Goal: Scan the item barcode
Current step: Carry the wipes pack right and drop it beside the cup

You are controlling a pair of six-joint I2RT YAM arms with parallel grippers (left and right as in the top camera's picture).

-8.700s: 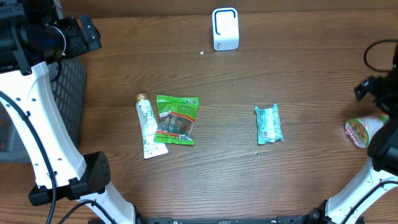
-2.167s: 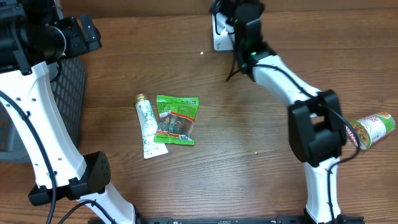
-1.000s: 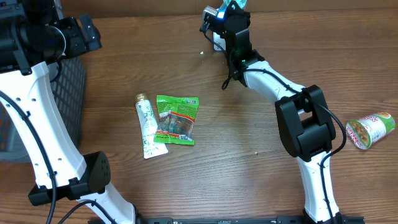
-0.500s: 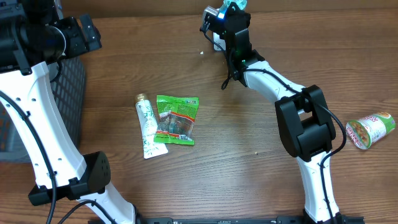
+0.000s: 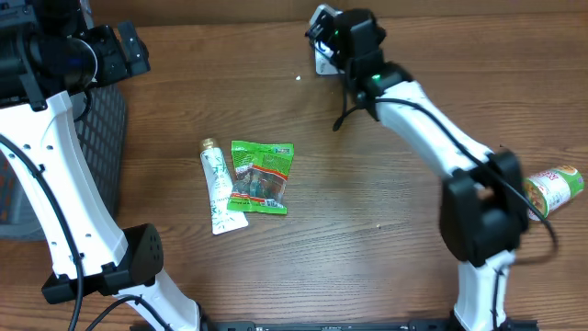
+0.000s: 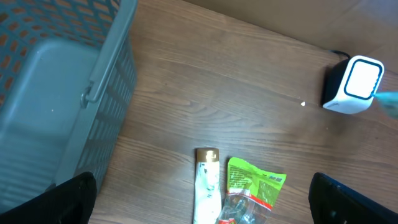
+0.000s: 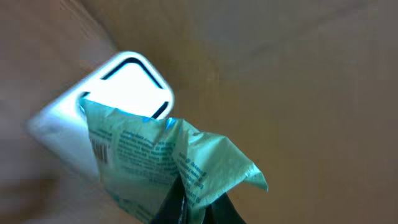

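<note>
My right gripper [image 7: 189,208] is shut on a teal snack packet [image 7: 161,158] and holds it up close in front of the white barcode scanner [image 7: 127,78]. The packet's printed side with a small barcode [image 7: 99,149] faces the wrist camera and covers the scanner's lower part. In the overhead view the right arm [image 5: 413,106] reaches to the scanner [image 5: 321,61] at the table's far edge and hides the packet. My left gripper [image 6: 205,205] hangs open high above the table, its fingertips [image 6: 74,199] far apart with nothing between them.
A white tube [image 5: 217,187] and a green snack bag [image 5: 261,176] lie side by side left of centre. A cup of noodles [image 5: 554,188] lies on its side at the right edge. A grey mesh basket [image 5: 103,138] stands at the left.
The right arm has swung, its elbow moving right, and the gripper has shifted over the scanner. The teal packet that showed at the top edge is now hidden overhead. The left arm is still.
</note>
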